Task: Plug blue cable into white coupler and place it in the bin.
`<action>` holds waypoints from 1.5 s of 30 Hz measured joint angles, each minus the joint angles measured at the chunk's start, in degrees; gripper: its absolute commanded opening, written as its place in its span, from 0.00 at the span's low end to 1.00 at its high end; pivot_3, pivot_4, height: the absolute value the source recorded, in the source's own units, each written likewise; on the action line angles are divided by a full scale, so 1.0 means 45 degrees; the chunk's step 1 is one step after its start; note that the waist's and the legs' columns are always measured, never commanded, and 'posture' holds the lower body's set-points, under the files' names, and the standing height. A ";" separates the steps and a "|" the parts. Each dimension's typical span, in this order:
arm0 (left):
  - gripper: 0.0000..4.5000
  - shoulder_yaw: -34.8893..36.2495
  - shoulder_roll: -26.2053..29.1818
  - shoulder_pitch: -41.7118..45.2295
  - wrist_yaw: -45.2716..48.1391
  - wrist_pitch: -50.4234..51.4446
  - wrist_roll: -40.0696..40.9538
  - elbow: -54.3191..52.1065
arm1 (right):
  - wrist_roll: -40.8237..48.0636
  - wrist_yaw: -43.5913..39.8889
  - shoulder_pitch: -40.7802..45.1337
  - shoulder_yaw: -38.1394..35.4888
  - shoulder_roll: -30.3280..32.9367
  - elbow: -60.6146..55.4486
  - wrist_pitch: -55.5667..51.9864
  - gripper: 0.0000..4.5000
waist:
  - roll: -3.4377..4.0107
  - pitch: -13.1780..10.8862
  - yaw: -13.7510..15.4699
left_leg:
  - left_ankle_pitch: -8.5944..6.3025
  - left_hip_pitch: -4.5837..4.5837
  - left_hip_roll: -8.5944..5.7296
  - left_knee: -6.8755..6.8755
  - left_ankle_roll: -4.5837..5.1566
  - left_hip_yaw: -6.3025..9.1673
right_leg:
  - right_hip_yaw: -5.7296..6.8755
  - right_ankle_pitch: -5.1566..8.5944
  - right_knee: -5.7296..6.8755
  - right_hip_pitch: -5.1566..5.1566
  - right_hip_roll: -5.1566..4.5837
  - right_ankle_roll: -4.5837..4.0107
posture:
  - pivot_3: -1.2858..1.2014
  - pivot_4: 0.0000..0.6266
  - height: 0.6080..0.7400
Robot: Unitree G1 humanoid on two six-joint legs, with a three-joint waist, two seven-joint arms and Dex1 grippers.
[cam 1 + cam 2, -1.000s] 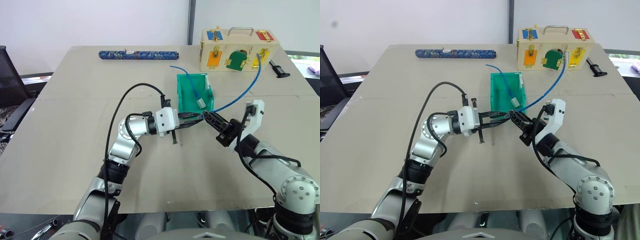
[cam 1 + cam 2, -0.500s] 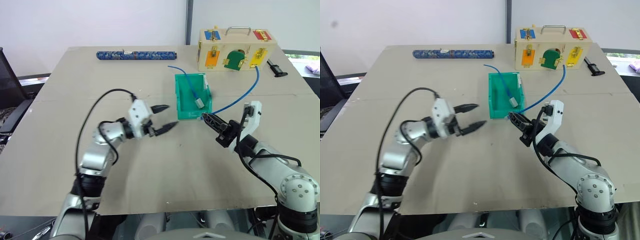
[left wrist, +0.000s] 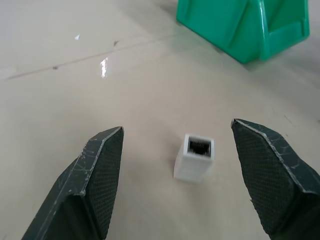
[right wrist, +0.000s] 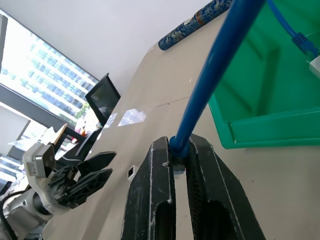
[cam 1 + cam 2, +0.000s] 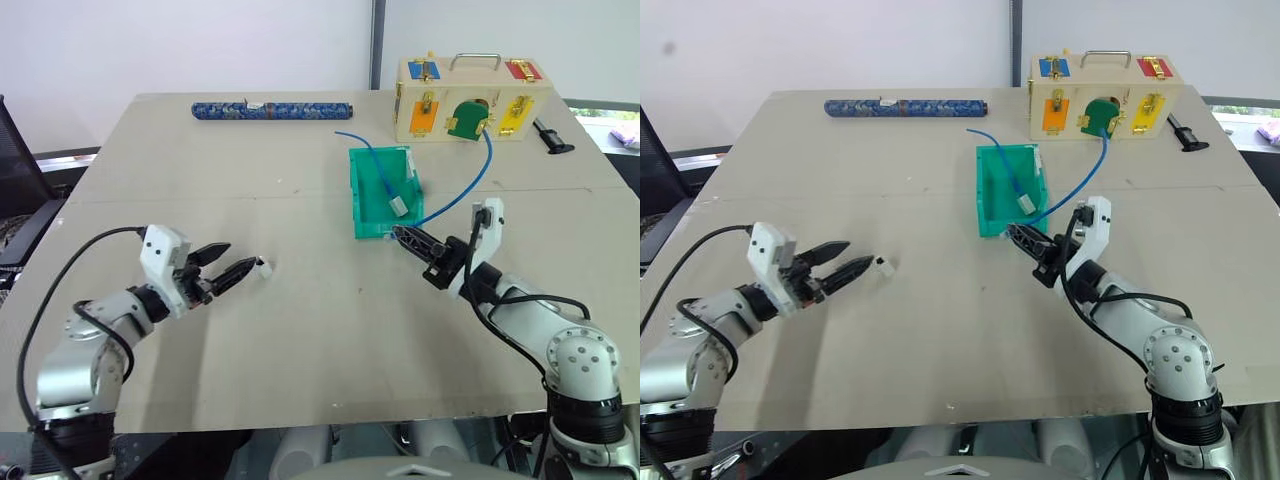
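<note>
A beige tabletop (image 5: 300, 330) is seen from above the robot's two arms. The left gripper (image 5: 238, 268) is held low over the table on the robot's left side, with its two black fingers (image 3: 100, 165) spread wide and nothing between them gripped. The white coupler (image 3: 195, 157) is set on the table just past those fingertips, in line with the gap between them and untouched by either one; its dark socket is turned upward toward the wrist camera.

The right gripper (image 5: 412, 240) is held on the robot's right side, its jaws pressed together on the blue cable (image 5: 466, 191) near the cable's plug end. From the clamped fingers the cable is carried up and away in a gentle curve toward a pale wooden box (image 5: 474, 98) with coloured latched doors at the far edge of the table.

The bin (image 5: 368, 218), teal-green, is placed just beyond the right gripper's tips, near but apart from them. A second blue cable (image 5: 380, 160) ending in a grey-white block (image 5: 399, 207) is laid inside it. A long patterned blue roll (image 5: 274, 109) is laid far behind the left gripper.
</note>
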State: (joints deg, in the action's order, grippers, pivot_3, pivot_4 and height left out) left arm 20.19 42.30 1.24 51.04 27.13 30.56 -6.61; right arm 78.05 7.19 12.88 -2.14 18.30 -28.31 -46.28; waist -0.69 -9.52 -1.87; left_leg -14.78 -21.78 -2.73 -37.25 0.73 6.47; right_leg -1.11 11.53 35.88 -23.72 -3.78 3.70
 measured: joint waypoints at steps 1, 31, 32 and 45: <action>0.78 -0.0008 0.0224 0.0013 0.0223 -0.0046 -0.0029 0.0186 | -0.0026 -0.0039 0.0001 0.0002 0.0012 0.0039 -0.0005 0.00 | 0.0001 0.0000 -0.0004 | 0.0000 0.0002 0.0000 0.0002 0.0000 -0.0005 | -0.0004 0.0000 0.0000 -0.0001 0.0000 0.0000 | 0.52 0.24 1.00; 0.78 -0.5625 0.0977 0.8185 0.8091 -0.8762 -0.5214 1.1491 | -0.0604 0.0234 -0.0831 -0.0065 -0.0048 -0.0765 0.0114 0.00 | -0.0012 -0.0001 -0.0086 | 0.0000 -0.0022 -0.0001 0.0008 0.0003 -0.0061 | -0.0024 -0.0005 0.0011 -0.0040 -0.0006 0.0004 | 0.52 0.24 1.00; 0.78 -0.5631 0.0943 0.8184 0.8109 -0.8779 -0.5246 1.1492 | -0.0603 0.0250 -0.0831 -0.0067 -0.0045 -0.0767 0.0115 0.00 | -0.0012 -0.0001 -0.0086 | 0.0000 -0.0021 -0.0001 0.0008 0.0003 -0.0059 | -0.0024 -0.0005 0.0011 -0.0040 -0.0005 0.0004 | 0.52 0.24 1.00; 0.17 -0.5680 0.0672 0.7911 0.8344 -0.9120 -0.5250 1.1170 | -0.0402 0.0572 -0.0950 -0.0160 0.0303 -0.1118 0.0115 0.00 | -0.0013 -0.0001 -0.0083 | 0.0000 -0.0021 0.0001 0.0007 0.0003 -0.0040 | -0.0027 -0.0005 0.0014 -0.0039 -0.0005 0.0004 | 0.52 0.24 1.00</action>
State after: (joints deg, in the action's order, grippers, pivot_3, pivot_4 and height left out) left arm -5.37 45.32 36.84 88.59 -13.91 6.93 43.65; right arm 76.24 9.76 8.61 -2.86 19.67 -33.34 -45.77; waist -0.75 -9.52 -2.25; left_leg -14.78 -21.87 -2.72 -37.23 0.74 6.29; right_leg -1.23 11.51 35.94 -23.89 -3.80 3.71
